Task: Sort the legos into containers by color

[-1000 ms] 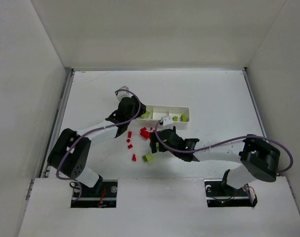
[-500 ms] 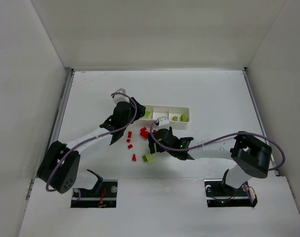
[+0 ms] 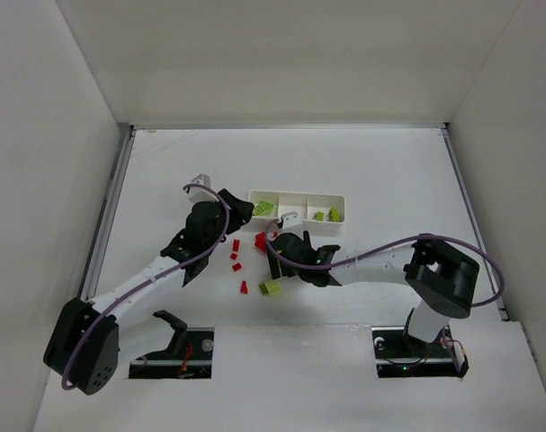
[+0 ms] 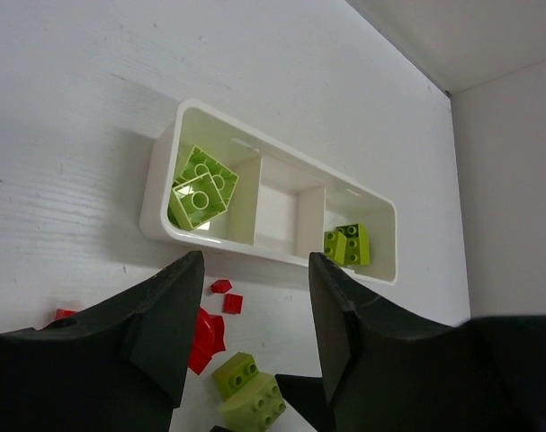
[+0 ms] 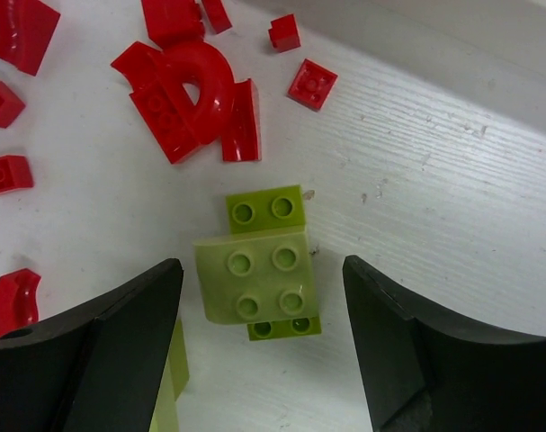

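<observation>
The white three-part tray (image 3: 298,195) lies mid-table. Its left compartment holds lime bricks (image 4: 201,186), its right compartment holds two more (image 4: 348,245), and the middle one is bare. Red pieces (image 5: 196,90) lie scattered in front of the tray (image 3: 237,261). My right gripper (image 5: 262,265) is open, with its jaws either side of a stacked lime brick (image 5: 259,265) on the table, not touching it. In the top view the right gripper (image 3: 275,268) sits just behind a lime brick (image 3: 272,289). My left gripper (image 4: 255,270) is open and empty, left of the tray (image 3: 235,211).
A second lime piece (image 5: 169,387) lies by my right gripper's left finger. Loose red bits (image 3: 244,287) lie between the two arms. White walls enclose the table on three sides. The right arm's purple cable loops over the table at the right.
My left gripper has drawn back left and toward me, off the tray's left end. My right gripper has lowered slightly, over the lime brick.
</observation>
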Robot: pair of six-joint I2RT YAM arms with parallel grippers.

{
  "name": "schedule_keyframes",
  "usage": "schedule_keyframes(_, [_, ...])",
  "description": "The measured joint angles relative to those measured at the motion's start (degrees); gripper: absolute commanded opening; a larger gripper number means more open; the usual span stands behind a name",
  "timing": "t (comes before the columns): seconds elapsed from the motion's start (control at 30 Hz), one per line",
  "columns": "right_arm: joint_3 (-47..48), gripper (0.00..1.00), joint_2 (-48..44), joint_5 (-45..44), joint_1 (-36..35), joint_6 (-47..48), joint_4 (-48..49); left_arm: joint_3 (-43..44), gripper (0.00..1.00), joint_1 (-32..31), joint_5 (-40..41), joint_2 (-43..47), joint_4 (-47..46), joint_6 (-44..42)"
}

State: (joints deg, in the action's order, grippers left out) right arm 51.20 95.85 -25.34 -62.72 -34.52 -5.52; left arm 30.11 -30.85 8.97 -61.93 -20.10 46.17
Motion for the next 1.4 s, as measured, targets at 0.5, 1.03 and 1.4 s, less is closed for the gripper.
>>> schedule_keyframes(0.5, [6.0, 0.48, 4.2, -4.5, 0.0, -1.8, -7.8, -3.5, 0.48, 2.3, -3.1, 3.5, 0.8, 2.0])
schedule_keyframes(1.03, [-0.6, 0.37, -15.0, 0.2, 6.0, -7.7, 1.8, -8.6, 0.47, -2.3, -5.8, 16.8, 0.5, 5.3])
schedule_keyframes(1.4, [-4.3, 0.38, -17.5, 8.1, 12.8, -16.9, 13.6, -10.7, 0.51, -24.6, 11.2, 16.5, -1.0, -4.6])
